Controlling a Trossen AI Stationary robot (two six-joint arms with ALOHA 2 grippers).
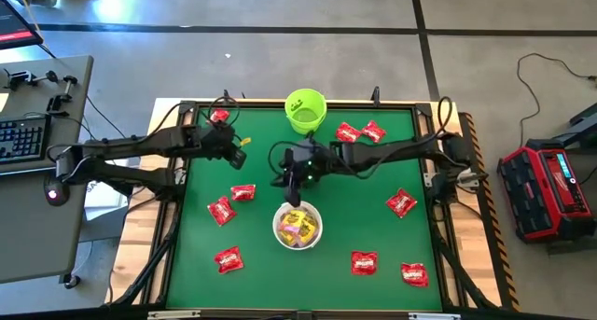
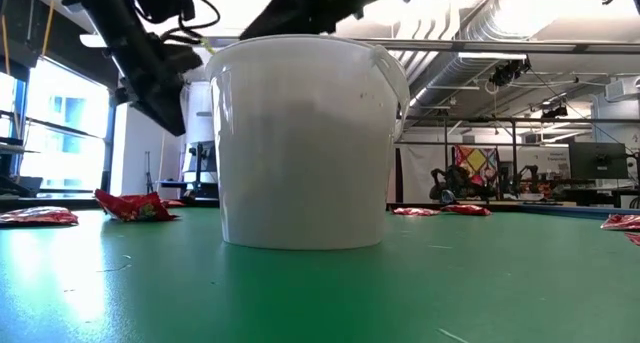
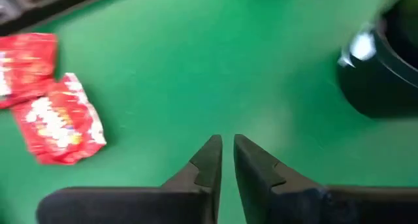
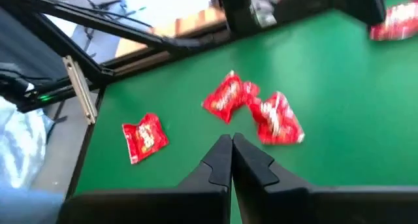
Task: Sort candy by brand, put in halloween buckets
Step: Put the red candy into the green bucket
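Note:
Red candy packets lie scattered on the green table (image 1: 373, 199), two of them side by side (image 1: 231, 201) toward the left. The white bucket (image 1: 298, 225) stands near the middle with yellow candy inside. The lime green bucket (image 1: 305, 110) stands at the far edge. The black bucket (image 3: 385, 74) stands between them, largely under my right arm in the high view. My left gripper (image 3: 224, 144) hovers left of it with its fingers a narrow gap apart and nothing between them. My right gripper (image 4: 232, 142) hangs over the table's middle, shut and empty.
More red packets lie at the far right (image 1: 360, 132), at the right (image 1: 401, 202), at the near right (image 1: 388, 267) and at the near left (image 1: 229, 258). A black frame (image 1: 187, 105) rims the table. In the low view the white bucket (image 2: 305, 143) fills the foreground.

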